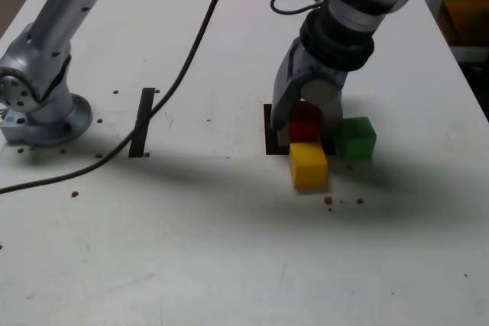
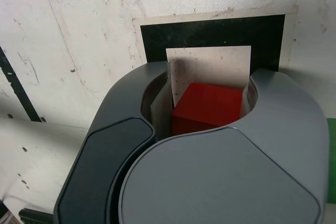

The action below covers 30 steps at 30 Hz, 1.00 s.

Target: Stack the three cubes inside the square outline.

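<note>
My gripper (image 1: 306, 129) stands low over the square outline (image 1: 269, 133), and the red cube (image 1: 304, 121) sits between its jaws. In the wrist view the red cube (image 2: 207, 106) fills the gap between the two jaws of my gripper (image 2: 208, 80), which press against its sides, with the white inside of the square outline (image 2: 210, 32) beyond it. The yellow cube (image 1: 308, 166) rests on the table just in front of the outline, close to the red one. To the exterior view's right of my gripper stands the green cube (image 1: 356, 137), beside the outline.
A straight black tape strip (image 1: 142, 121) lies to the exterior view's left, with the arm's base (image 1: 42, 108) beyond it. A black cable (image 1: 183, 74) crosses the table from the back to the left edge. Small dark specks dot the white tabletop.
</note>
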Tool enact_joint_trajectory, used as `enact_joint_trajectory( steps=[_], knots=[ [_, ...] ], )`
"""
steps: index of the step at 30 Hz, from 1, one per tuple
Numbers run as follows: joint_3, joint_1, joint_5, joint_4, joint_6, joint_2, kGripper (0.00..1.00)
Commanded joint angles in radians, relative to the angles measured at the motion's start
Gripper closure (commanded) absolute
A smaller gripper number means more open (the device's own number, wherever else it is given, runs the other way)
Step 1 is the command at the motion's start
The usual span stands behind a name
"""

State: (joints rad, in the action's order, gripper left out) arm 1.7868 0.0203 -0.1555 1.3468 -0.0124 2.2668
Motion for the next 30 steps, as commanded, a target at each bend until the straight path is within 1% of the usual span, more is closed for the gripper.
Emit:
enact_joint_trajectory(
  steps=[1, 17, 21, 23, 24, 25, 27, 29, 30],
  knots=[
    [0.013, 0.0, 0.003, 0.01, 0.001, 0.011, 0.63],
    [0.036, -0.011, 0.029, 0.045, 0.011, 0.032, 0.62],
    [0.034, -0.014, 0.036, 0.046, 0.016, 0.035, 0.58],
    [0.035, -0.014, 0.037, 0.047, 0.016, 0.032, 0.52],
    [0.034, -0.014, 0.037, 0.049, 0.017, 0.03, 0.46],
    [0.03, -0.014, 0.037, 0.05, 0.017, 0.025, 0.35],
    [0.025, -0.014, 0.037, 0.052, 0.017, 0.019, 0.22],
    [0.021, -0.014, 0.036, 0.053, 0.017, 0.015, 0.11],
    [0.021, -0.014, 0.035, 0.055, 0.017, 0.014, 0.08]
  ],
)
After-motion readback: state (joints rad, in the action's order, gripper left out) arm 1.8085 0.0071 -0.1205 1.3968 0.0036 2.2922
